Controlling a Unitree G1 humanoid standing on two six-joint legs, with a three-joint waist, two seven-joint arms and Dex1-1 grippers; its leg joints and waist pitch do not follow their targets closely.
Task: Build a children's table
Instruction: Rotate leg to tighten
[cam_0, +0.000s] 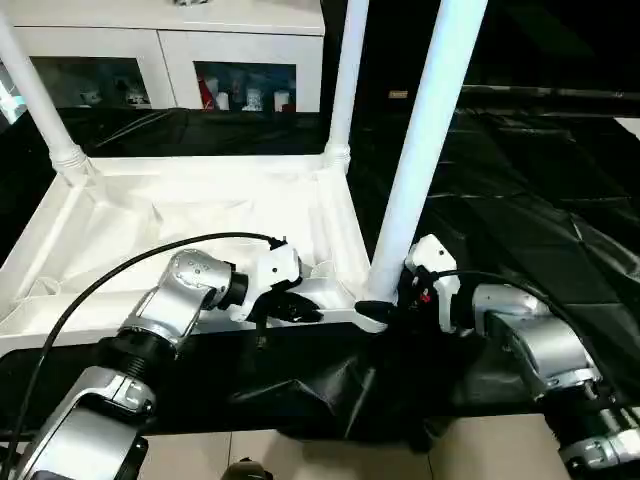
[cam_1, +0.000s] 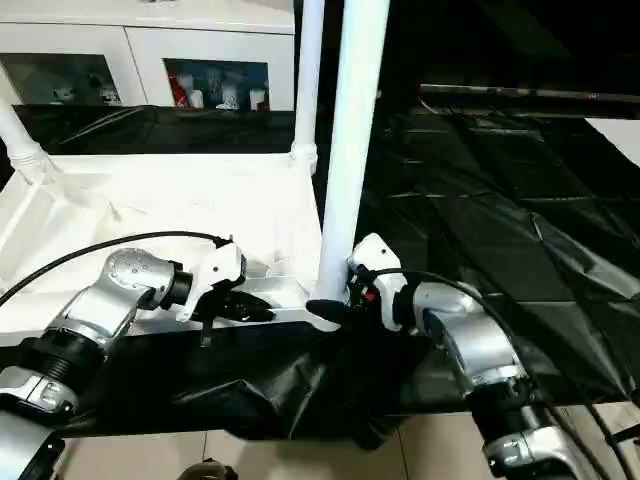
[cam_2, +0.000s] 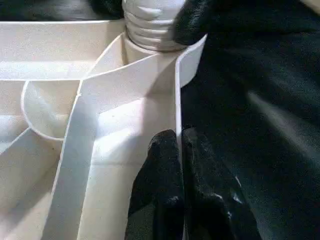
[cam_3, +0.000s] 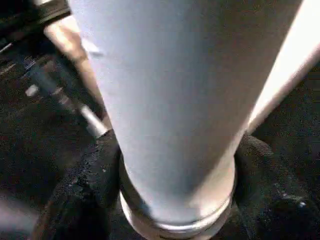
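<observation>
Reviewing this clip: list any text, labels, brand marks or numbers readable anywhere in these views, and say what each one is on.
No text can be read in any view.
Items behind the cabinet glass doors: any labels too small and blurred to read.
Small tan tag on the dark bar at the back: too small to read.
Table top, legs, black sheet: no markings seen.

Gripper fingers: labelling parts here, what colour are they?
Black, clearest in the left wrist view: left gripper's fingers.

Left gripper pinched, right gripper spread
</observation>
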